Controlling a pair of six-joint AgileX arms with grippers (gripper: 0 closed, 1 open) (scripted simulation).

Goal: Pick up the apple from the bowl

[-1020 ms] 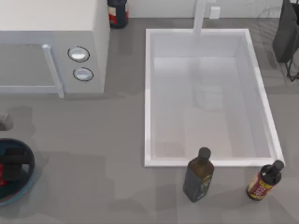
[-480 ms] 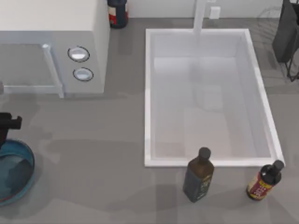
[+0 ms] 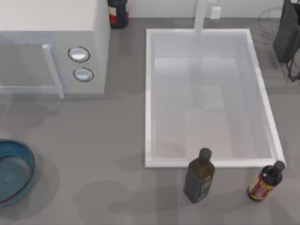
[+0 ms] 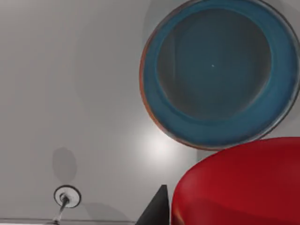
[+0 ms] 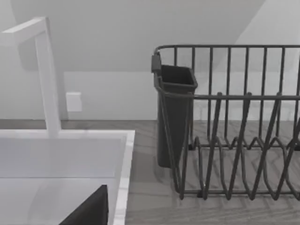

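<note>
Apple (image 4: 239,185), big and red, sits right up close in the left wrist view, high above the blue bowl (image 4: 154,93). A dark tip of one of the left arm's fingers (image 4: 157,211) shows just beside the apple, so the fingers seem to be closed on it, though I cannot see the grip itself. The bowl has nothing in it. In the top view the bowl (image 3: 28,154) sits at the left edge of the grey bench (image 3: 93,140). A white sink (image 3: 147,117) is in the middle, with a dark bottle (image 3: 199,176) and a red-labelled bottle (image 3: 265,183) just in front of it. A microwave (image 3: 51,42) stands at the back left. The right wrist view looks at a tap (image 5: 44,70) and a dark dish rack (image 5: 225,122); I cannot tell how the right fingers are set.
</note>
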